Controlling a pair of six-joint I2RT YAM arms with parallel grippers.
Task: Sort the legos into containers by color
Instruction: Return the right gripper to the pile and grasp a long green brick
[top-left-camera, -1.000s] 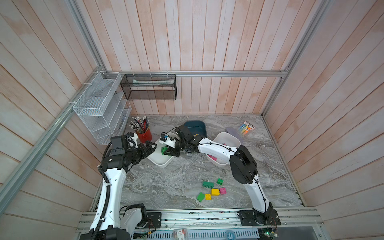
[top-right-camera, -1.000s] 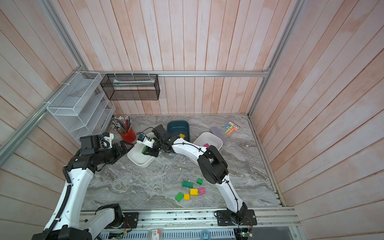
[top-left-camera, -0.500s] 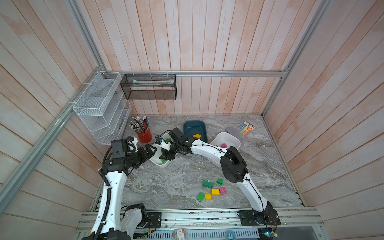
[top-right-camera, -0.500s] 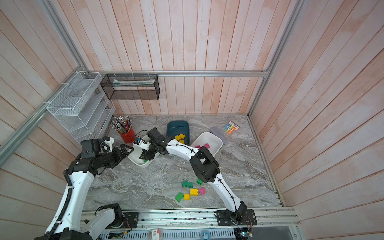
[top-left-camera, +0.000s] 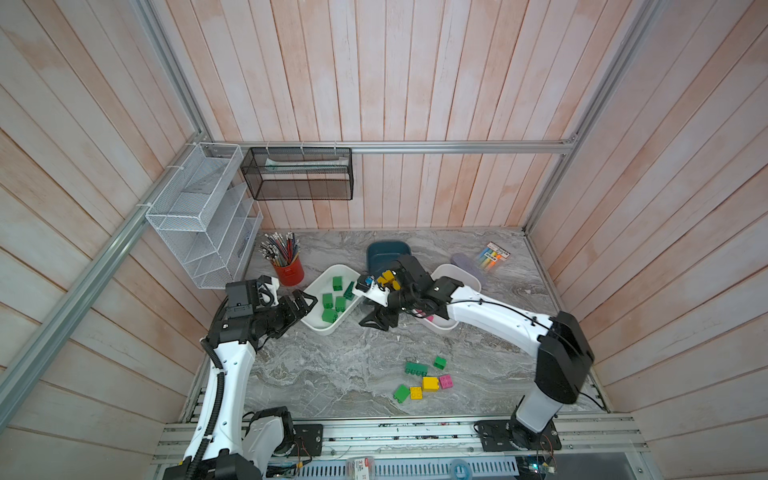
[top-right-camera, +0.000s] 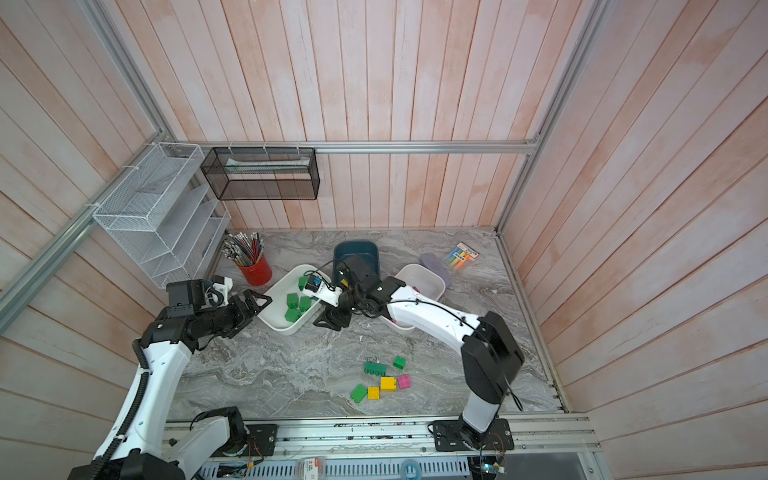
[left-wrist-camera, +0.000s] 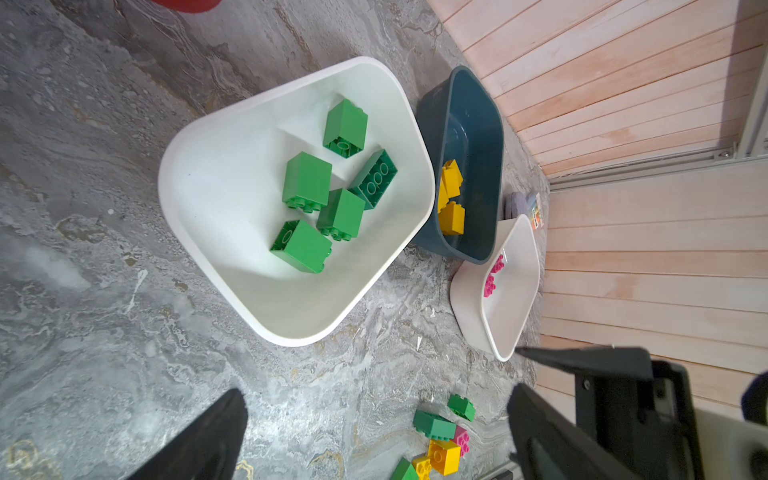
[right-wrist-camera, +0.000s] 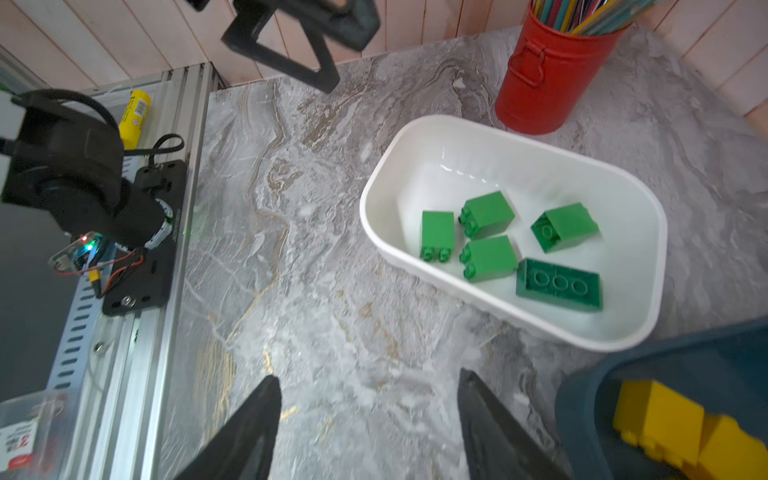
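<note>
1. Spread, empty: right gripper, over bare table, just beside white tub of green bricks.
2. Spread wide, empty: left gripper, just beside same tub's left side.
3. Toward back edge: yellow bricks in teal tub, pink bricks in second white tub; six loose bricks near front edge.

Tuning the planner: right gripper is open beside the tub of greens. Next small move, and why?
Probably swing the right gripper toward the loose green brick: its jaws stand open and empty over bare table, and six bricks lie unsorted near the front rail.
</note>
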